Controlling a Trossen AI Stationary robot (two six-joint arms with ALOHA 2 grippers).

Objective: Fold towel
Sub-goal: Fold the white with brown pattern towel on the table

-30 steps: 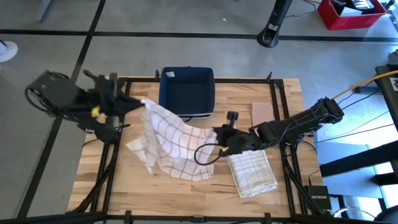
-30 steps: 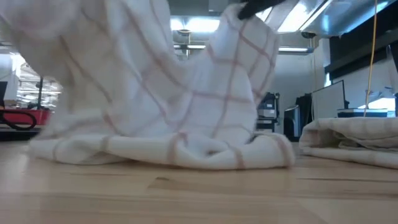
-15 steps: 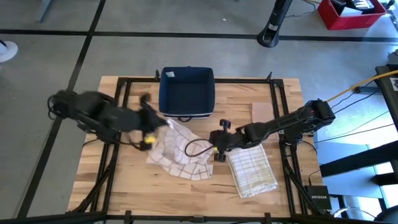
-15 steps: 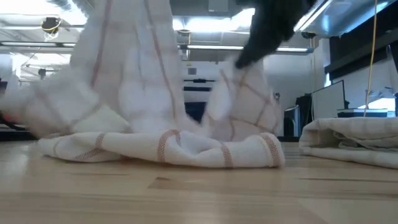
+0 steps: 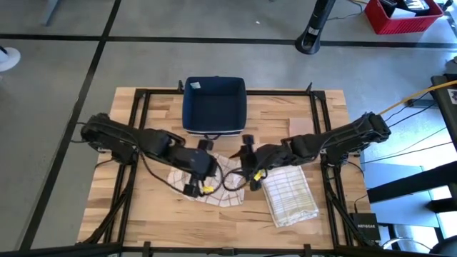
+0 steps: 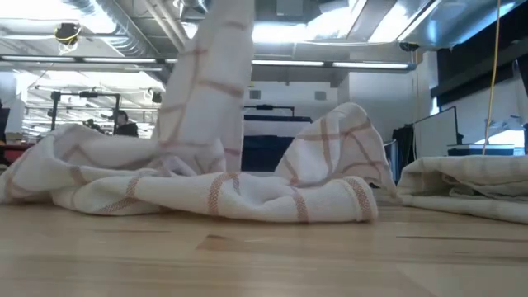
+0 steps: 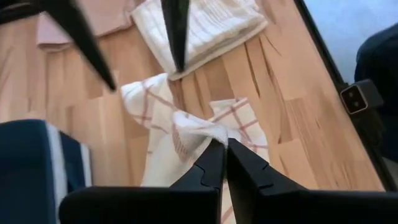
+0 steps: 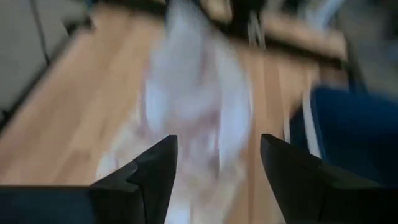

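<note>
Towel (image 5: pixel 214 178): bunched mid-table
Left gripper (image 7: pixel 219 149): clamped on towel corner
Right gripper (image 8: pixel 214 155): spread wide, holding nothing

A soft woven cloth towel (image 5: pixel 214 178) with a thin red check lies crumpled on the pale, smooth-finished wood desk (image 5: pixel 143 207), beside a ribbed, striped cloth (image 5: pixel 289 196) and a matt dark-blue bin (image 5: pixel 214 107); the left pincer (image 7: pixel 219 163) has matt black fingers.

White towel (image 5: pixel 214 175) with thin red check lines, crumpled in a loose heap at the centre of the high view, one corner lifted upright, the rest bunched on the counter (image 5: pixel 143 214)
</note>
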